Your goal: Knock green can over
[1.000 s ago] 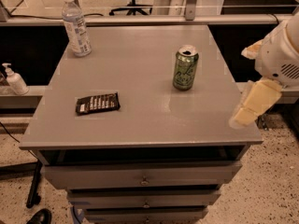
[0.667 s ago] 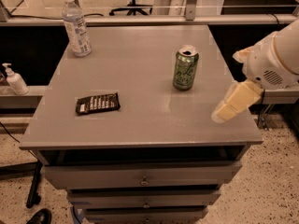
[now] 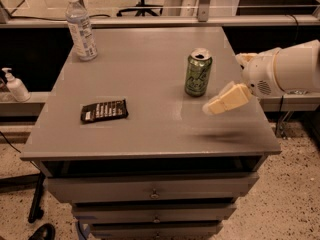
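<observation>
Cream-coloured gripper on my white arm hangs low over the right side of the grey metal cabinet top, just right of the small green aluminium drinks can and not touching it; whether it is open or closed I cannot tell. As I read it, nothing of the task is done yet: the can stands upright, right of centre on the top, and the whole sideways push into it is left.
</observation>
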Robot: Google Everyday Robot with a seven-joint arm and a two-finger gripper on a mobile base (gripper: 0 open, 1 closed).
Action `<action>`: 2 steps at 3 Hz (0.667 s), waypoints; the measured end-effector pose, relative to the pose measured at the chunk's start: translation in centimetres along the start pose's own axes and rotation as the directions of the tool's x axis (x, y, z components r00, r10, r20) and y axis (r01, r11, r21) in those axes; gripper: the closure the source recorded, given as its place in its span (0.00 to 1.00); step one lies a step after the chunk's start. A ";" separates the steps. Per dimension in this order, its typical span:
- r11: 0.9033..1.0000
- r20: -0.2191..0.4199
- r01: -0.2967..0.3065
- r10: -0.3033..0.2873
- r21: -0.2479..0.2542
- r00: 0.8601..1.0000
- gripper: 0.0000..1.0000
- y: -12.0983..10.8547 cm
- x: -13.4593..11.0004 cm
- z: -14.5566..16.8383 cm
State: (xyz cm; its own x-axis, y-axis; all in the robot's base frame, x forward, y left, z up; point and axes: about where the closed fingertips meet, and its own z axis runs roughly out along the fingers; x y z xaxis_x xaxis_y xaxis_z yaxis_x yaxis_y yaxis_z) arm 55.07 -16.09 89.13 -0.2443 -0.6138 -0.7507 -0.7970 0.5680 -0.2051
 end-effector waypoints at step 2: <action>0.998 0.260 -0.069 0.069 -0.010 0.963 0.00 -0.1 -4.8 6.4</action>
State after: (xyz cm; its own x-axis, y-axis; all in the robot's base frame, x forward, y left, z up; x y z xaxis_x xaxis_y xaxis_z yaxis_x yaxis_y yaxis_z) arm 59.86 -9.67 88.76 -0.1470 -0.4093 -0.9005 -0.7840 0.6033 -0.1462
